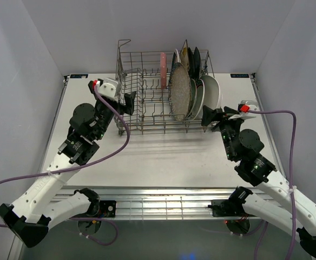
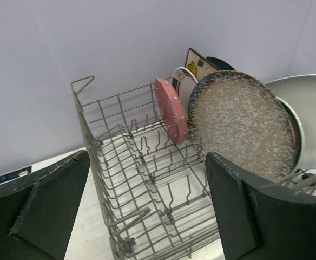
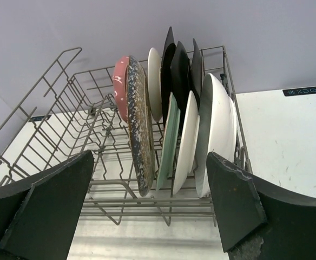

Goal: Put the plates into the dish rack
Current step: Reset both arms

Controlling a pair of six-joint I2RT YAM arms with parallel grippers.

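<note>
left gripper (image 1: 126,103) and right gripper (image 1: 211,117) both open, empty; plates (image 1: 180,91) stand in dish rack (image 1: 142,116); back off without snagging wires.

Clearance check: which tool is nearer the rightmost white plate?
Right. Right tool is just in front of the white plate; left tool is at the dish rack's opposite side.

Black label (image 3: 308,90) reading "XDOF", on table (image 3: 288,146)
</note>
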